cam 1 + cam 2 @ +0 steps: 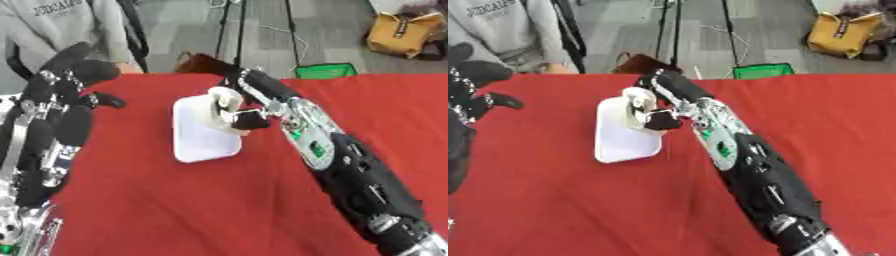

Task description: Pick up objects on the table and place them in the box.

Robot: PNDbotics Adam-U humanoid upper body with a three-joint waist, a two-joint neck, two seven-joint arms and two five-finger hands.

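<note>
The right hand [234,111] reaches across the red desk [201,210] with its fingers [249,121] curled round a pale, whitish object [220,102], held directly over the white box [203,137]. The box is a shallow rounded rectangle, its long axis running away from the robot, so the drop looks to be straight down. The left hand [61,105] rests idle at the left edge, fingers relaxed. Beyond the desk are grey floor and a yellow bag [401,33].
</note>
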